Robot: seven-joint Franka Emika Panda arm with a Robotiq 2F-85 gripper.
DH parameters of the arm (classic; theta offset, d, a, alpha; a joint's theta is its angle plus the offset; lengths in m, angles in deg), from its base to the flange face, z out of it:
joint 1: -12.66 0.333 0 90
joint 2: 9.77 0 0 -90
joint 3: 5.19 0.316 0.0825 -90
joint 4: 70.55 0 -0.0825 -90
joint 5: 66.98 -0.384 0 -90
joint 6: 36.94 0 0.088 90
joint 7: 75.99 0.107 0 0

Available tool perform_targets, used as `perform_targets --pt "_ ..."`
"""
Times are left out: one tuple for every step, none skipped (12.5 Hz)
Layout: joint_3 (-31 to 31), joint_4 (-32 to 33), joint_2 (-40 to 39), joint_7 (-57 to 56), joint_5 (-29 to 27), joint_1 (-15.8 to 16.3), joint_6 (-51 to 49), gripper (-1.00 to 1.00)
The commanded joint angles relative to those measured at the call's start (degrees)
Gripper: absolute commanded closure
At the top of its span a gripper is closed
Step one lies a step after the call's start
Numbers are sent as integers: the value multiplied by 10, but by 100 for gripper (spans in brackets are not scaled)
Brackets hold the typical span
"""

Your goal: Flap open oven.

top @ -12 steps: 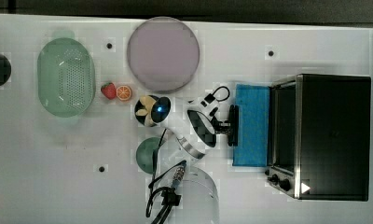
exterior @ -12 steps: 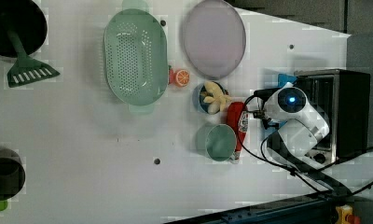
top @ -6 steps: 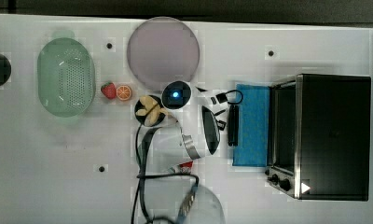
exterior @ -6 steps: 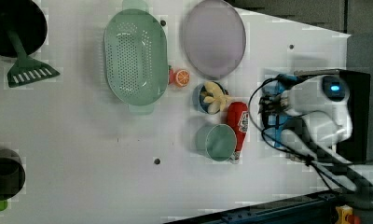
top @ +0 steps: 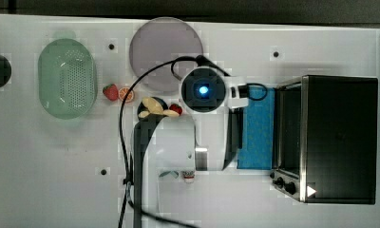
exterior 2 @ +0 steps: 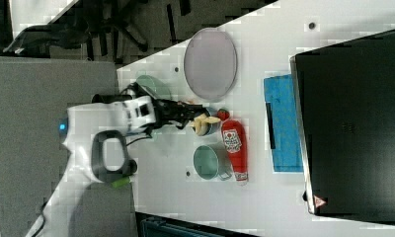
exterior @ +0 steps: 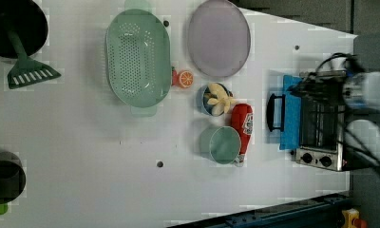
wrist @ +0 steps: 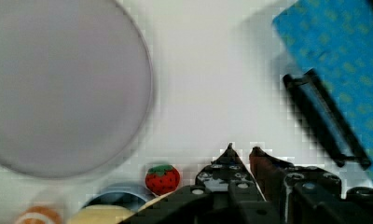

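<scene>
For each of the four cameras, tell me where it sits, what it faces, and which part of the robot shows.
Top view: overhead, straight down on the table; the arm hides the middle.
Left view: overhead, oven at the left view's right; arm blurred above it.
Right view: high, angled; arm at the right view's left, oven at its right.
Wrist view: on the hand, facing the table; gripper nearly shut, empty.
Shared: top and left views show the door folded flat.
</scene>
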Motion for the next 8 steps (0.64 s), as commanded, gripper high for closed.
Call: perform_targets --pt "-14 -44 43 38 -17 -7 -66 65" --pt "-15 -57 60 52 -17 -8 -99 65" --pt "-14 -68 76 72 -17 -8 -135 65" --pt "-12 -77 92 89 -17 -8 -165 65" --pt "-10 -85 108 99 -17 -7 -189 65" --pt "-9 -91 123 100 -17 -7 -215 65" --pt "-9 -94 137 100 -17 -7 -237 65" --pt "-10 -98 151 100 -17 -7 -253 65"
